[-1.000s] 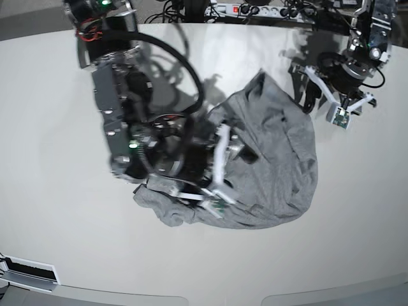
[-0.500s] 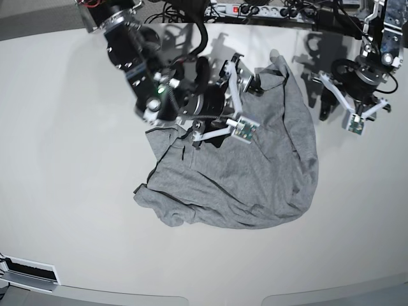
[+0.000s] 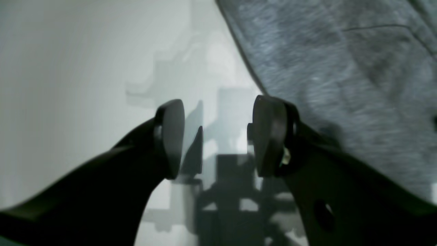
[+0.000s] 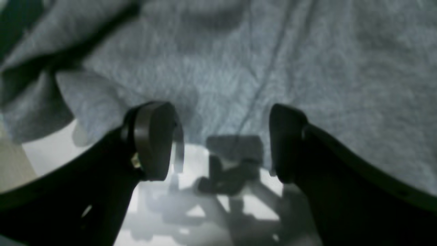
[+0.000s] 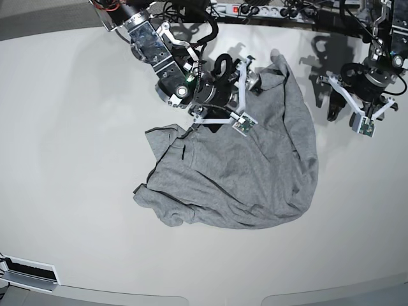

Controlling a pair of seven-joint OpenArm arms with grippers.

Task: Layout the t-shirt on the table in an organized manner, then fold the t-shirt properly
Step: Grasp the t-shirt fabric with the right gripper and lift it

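Observation:
The grey t-shirt (image 5: 255,172) lies crumpled in a rounded heap at the middle of the off-white table (image 5: 70,127), no lettering showing. My right gripper (image 5: 245,75) hovers at the shirt's far upper edge. In the right wrist view that gripper (image 4: 222,143) is open, empty, with shirt fabric (image 4: 290,51) just beyond its fingertips. My left gripper (image 5: 325,102) hangs over bare table to the right of the shirt. In the left wrist view it (image 3: 218,136) is open on nothing, and the shirt's edge (image 3: 341,68) runs past its right finger.
A power strip with cables (image 5: 255,9) runs along the far table edge. A white fixture (image 5: 29,274) sits at the near left corner. Bare table (image 3: 85,68) lies left of the left gripper.
My right arm moved from above the shirt's lower middle and sank toward its far edge, uncovering the cloth. The left arm drifted slightly right and down.

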